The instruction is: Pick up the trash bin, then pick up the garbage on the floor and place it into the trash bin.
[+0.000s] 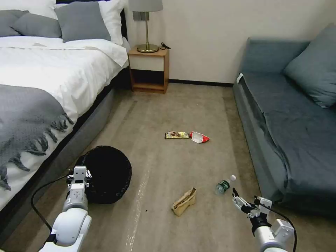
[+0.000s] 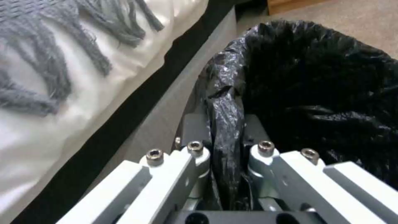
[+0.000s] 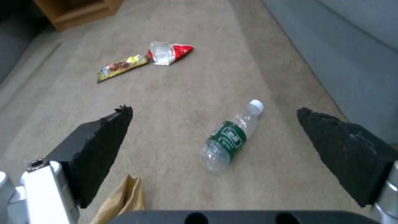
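Room: bedroom, tan carpet (image 1: pixel 196 105) running from me to a pale back wall (image 1: pixel 210 31). Carpet is short-pile, with faint lighter streaks down its middle.

Bed (image 1: pixel 45 70) on my left: white sheets, grey pillows, a fringed grey throw (image 1: pixel 24 119) draped over the near corner, dark base along the floor. Blue-grey sofa (image 1: pixel 287 115) on my right, one matching cushion at its far end. Between them, against the wall, a wooden nightstand (image 1: pixel 148 68) with a brass-footed lamp (image 1: pixel 147 24).

Trash bin (image 1: pixel 106 175): close beside the bed base, at my left front. Black bag liner covers its rim and mouth; the mouth faces the camera. My left gripper (image 1: pixel 79 175) is at the near rim, pinching it: in the left wrist view the crumpled liner edge (image 2: pixel 224 121) sits pressed between both fingers.

Garbage, all on open carpet, none in the bin:
- Tan paper bag (image 1: pixel 184 202), crumpled, nearest me, centre floor.
- Clear bottle (image 1: pixel 224 184), green label, white cap, lying on its side, just right of the bag, near the sofa base.
- Yellow-brown snack wrapper (image 1: pixel 177 134), flat, farther off mid-room.
- Red-and-white packet (image 1: pixel 199 137), just beside the wrapper's right end.

My right gripper (image 1: pixel 245 203) hangs low at my right front, above the carpet near the bottle, fingers spread wide and empty. In the right wrist view the bottle (image 3: pixel 230 138) lies on the floor between the two black pads (image 3: pixel 104 137).
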{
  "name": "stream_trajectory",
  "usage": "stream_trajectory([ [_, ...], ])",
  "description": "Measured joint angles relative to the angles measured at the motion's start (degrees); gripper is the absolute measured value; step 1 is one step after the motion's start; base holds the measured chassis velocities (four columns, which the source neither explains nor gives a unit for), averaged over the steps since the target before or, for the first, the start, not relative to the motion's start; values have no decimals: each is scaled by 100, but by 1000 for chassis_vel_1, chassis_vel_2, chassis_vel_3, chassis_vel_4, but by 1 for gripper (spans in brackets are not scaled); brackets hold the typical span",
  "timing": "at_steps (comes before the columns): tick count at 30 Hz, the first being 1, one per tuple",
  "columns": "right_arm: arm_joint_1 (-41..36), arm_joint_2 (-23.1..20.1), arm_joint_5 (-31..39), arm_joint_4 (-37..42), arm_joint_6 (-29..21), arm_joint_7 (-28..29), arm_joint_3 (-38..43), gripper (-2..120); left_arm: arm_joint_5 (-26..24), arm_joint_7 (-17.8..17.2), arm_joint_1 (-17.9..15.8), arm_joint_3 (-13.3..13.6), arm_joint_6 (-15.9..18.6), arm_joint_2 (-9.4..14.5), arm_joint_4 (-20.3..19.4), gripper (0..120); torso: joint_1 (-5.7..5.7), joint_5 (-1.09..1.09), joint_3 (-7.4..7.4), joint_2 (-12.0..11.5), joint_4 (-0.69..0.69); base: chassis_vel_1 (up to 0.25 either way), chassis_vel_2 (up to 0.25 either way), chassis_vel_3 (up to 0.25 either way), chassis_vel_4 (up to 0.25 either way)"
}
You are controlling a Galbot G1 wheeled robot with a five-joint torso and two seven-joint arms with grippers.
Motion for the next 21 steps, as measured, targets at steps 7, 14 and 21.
stream_trajectory([
  [7,-3,16,-22,-7,3,-1,9,100,-7,3,-48,22,-1,25,22,7,0,0,0,0,0,-78,88,98,-85],
  [14,-20,18,-25,-6,8,-2,34,100,-6,3,-45,69,-1,28,23,7,0,-1,0,0,0,-97,99,111,-92],
  [21,-55,32,-47,-2,30,-2,54,100,0,3,-42,103,-1,29,15,7,0,0,0,0,0,-96,71,76,-81],
])
